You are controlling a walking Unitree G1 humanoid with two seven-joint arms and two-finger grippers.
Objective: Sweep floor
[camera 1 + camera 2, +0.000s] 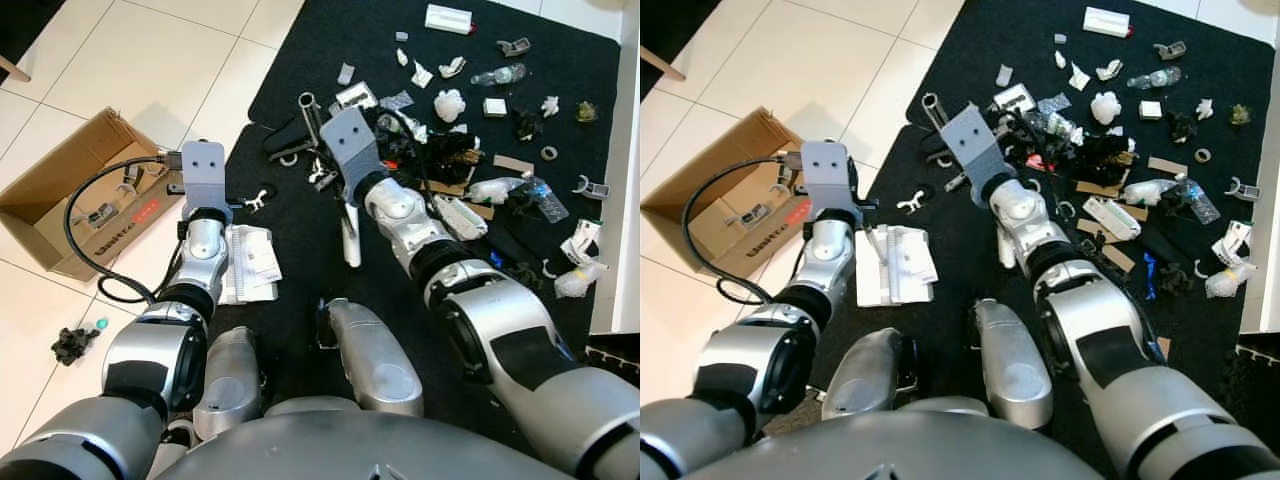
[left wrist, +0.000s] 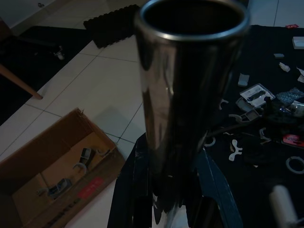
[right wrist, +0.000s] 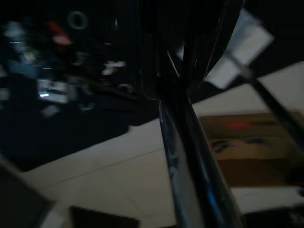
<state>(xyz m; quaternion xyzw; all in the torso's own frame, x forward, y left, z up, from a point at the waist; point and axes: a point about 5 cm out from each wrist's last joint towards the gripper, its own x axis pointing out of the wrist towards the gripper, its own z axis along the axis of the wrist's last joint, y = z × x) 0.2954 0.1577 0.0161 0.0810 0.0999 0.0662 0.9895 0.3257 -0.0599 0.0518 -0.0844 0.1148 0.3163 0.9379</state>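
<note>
Black mat (image 1: 300,330) on the tiled floor (image 1: 150,60) holds scattered litter (image 1: 470,150). Left end effector (image 2: 164,190) grips a shiny metal tube (image 2: 185,85) near the cardboard box (image 1: 70,190); right end effector's (image 3: 190,52) state I cannot tell.

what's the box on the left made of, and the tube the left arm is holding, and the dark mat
The box looks like brown corrugated cardboard, matte, with folded flaps. The tube in the left end effector seems polished metal: it is glossy and mirrors its surroundings. The mat looks like dark matte textile, possibly low-pile carpet; its texture is too fine to tell.
</note>
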